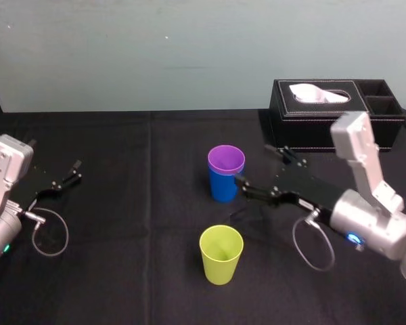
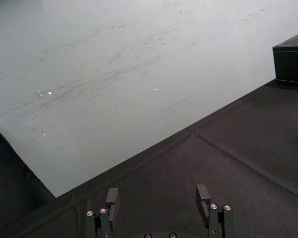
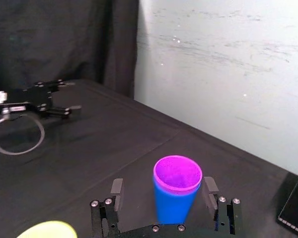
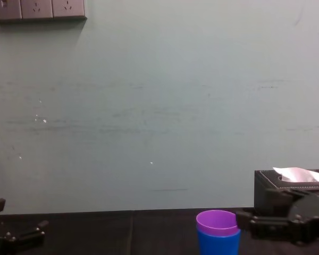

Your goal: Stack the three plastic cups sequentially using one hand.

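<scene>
Left gripper: the left gripper rests at the table's left edge, about 9 o'clock from the cups and well apart from them. Its fingers are spread wide and hold nothing.
Table: the table is covered in matte black cloth with a seam running front to back.
Stacked pair: the purple cup sits nested inside the blue cup near the table's middle, upright, with only the purple rim band showing above the blue.
Third cup: the yellow-green cup stands alone and upright at 6 o'clock from the pair, near it but apart.
Right gripper: the right gripper reaches in from 3 o'clock of the pair. Its fingers are wide apart and grip nothing, and the blue cup stands just ahead of the gap between them.
Hard to tell: whether a fingertip touches the blue cup. The chest view cuts off the blue cup's base, and the right wrist view cuts the yellow-green cup down to a slice of rim.
Materials: the cups are smooth, tapered plastic. The grippers are black with silver wrists, each trailing a thin looped cable.
Tissue box: a black stitched tissue box stands at 2 o'clock from the pair, with white tissue poking up.
</scene>
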